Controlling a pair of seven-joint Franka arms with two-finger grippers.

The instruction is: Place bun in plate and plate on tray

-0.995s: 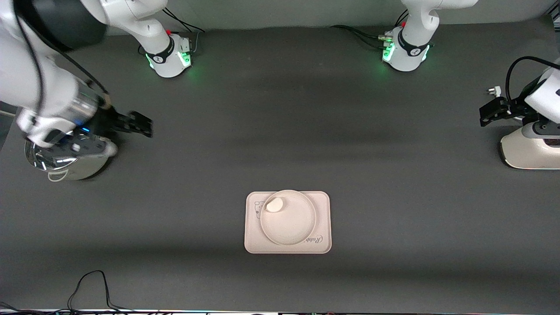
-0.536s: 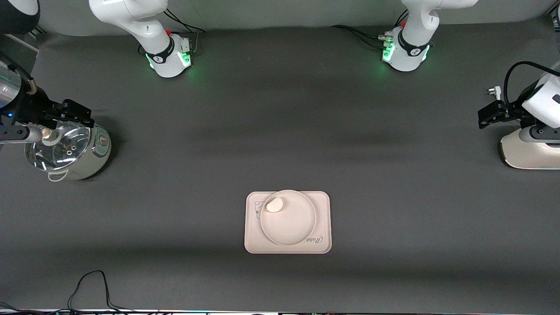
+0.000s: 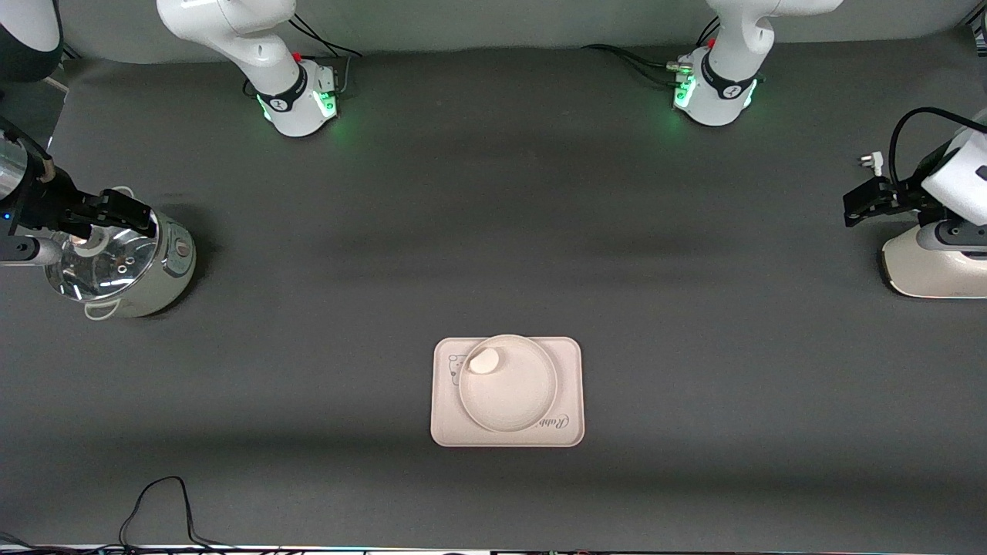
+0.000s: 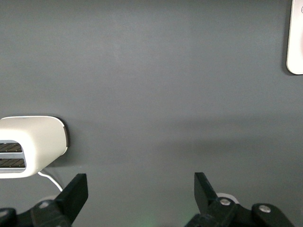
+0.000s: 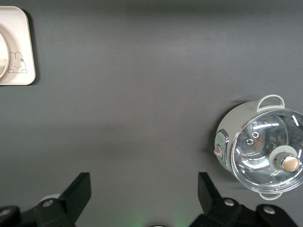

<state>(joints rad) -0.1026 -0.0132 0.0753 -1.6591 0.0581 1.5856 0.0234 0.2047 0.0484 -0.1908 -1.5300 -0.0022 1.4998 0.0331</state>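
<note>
The cream rectangular tray (image 3: 443, 420) lies on the grey table near the front camera, midway between the arms. The round plate (image 3: 513, 393) sits on it. The small off-white bun (image 3: 485, 361) lies in the plate by its rim. A tray corner shows in the right wrist view (image 5: 19, 47) and in the left wrist view (image 4: 296, 42). My right gripper (image 3: 123, 212) is open and empty, up over the pot at the right arm's end. My left gripper (image 3: 867, 199) is open and empty, up by the toaster at the left arm's end.
A pot with a glass lid (image 3: 116, 266) stands at the right arm's end; it also shows in the right wrist view (image 5: 265, 146). A white toaster (image 3: 933, 266) stands at the left arm's end, and in the left wrist view (image 4: 33, 144). A black cable (image 3: 158, 501) lies near the front edge.
My right arm has drawn back toward the right arm's end of the table, its gripper now over the pot lid. My left gripper has barely shifted. The tray, plate and bun have not moved.
</note>
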